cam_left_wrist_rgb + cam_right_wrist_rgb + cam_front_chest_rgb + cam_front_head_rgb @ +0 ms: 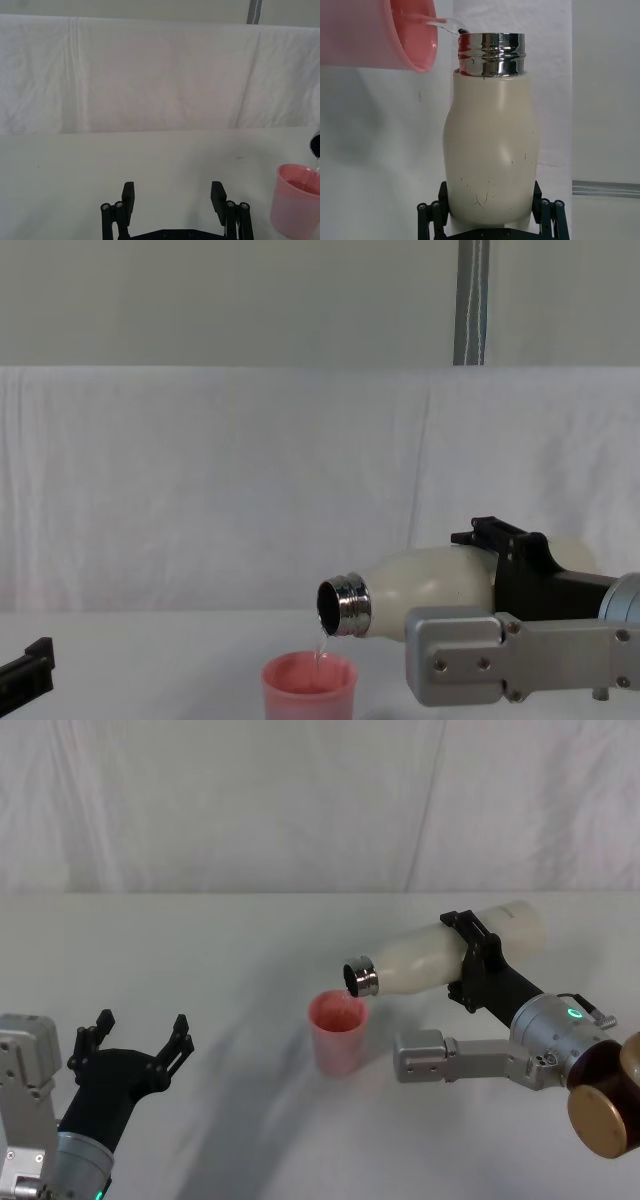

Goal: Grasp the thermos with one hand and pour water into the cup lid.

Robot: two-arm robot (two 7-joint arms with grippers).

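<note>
Thermos (440,956) tipped near-horizontal, centre-right of the head view, steel neck (361,977) over the cup lid (337,1032); thin stream of water (320,648) falling in. Lower left: left gripper (135,1042), jaws apart, empty, above the bench (230,950). Right: right gripper (478,961), jaws clamped around the thermos body.

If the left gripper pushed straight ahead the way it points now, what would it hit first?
Probably nothing nearby. The left gripper is open and faces bare table, then the white backdrop. The cup lid sits off to its right, seemingly outside that line, though depth is uncertain.
</note>
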